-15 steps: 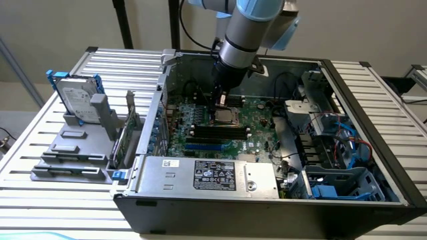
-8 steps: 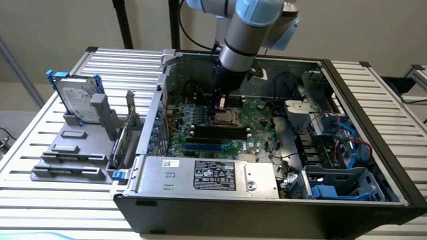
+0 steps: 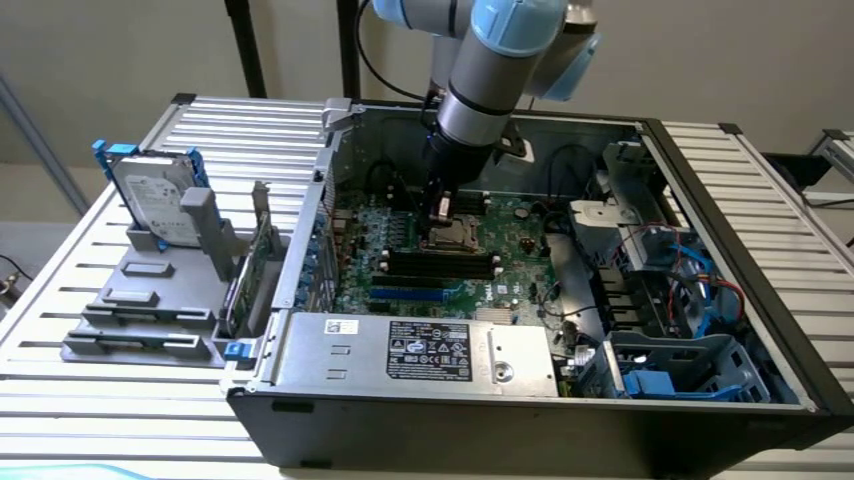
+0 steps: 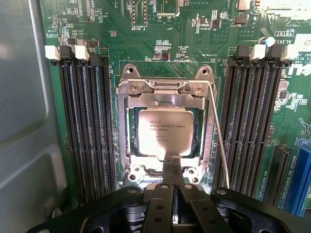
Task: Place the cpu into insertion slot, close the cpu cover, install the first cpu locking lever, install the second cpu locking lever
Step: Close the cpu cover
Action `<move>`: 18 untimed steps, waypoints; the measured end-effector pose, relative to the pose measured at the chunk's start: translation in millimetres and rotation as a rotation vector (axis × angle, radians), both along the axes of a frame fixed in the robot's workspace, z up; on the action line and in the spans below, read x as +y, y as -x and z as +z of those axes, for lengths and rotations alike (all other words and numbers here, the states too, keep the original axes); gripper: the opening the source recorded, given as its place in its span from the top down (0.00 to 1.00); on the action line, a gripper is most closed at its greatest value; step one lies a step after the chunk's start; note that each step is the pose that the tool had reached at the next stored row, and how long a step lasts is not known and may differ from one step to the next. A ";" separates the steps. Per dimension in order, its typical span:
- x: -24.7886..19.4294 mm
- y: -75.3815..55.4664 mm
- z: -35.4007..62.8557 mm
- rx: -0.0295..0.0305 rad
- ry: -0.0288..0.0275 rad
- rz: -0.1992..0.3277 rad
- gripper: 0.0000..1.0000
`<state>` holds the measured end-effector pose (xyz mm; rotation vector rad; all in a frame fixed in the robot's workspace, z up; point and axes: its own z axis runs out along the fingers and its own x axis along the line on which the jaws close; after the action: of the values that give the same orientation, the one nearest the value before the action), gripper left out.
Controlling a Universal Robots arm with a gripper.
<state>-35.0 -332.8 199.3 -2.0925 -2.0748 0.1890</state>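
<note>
A slatted metal tabletop (image 3: 767, 215) carries an open black computer case (image 3: 534, 435) lying on its side. The robot arm (image 3: 481, 90) reaches down into the case from above. Along the case's near edge sits a grey labelled power-supply box (image 3: 414, 350). Well apart, toward the exterior view's left, a hard drive (image 3: 147, 190) stands upright in a grey holder (image 3: 140, 305) on the tabletop.

The green motherboard (image 3: 521, 245) covers the floor of the case. Banks of long black memory slots (image 4: 87, 126) flank the socket on both sides.

The end effector (image 4: 173, 170) hangs low over the middle of the board. Its two black fingers (image 4: 165, 204) are pressed together with nothing between them. Their tips sit at the edge of the socket, by the cover's end tab.

The cpu cover (image 4: 165, 90) lies flat, closed down over the insertion slot (image 4: 196, 133). The slot's black frame shows as a thin band inside the cover's window. The cpu (image 4: 163, 131) is seated in the slot, its pale printed top facing up through the window.

A thin wire locking lever (image 4: 218, 136) runs along one side of the socket, between it and a bank of memory slots. It seems to stand a little off the cover, though whether it is hooked down is hard to tell.
</note>
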 end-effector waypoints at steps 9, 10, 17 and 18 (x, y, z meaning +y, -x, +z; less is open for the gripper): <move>-0.1 6.3 8.8 0.0029 -0.0001 0.000 0.89; -0.1 8.6 9.4 0.0029 -0.0002 0.000 0.89; -0.4 30.8 12.4 0.0030 -0.0001 0.000 0.89; -0.4 34.0 12.6 0.0030 0.0000 0.000 0.89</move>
<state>-69.0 -333.2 211.9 -2.0908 -2.0731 0.1920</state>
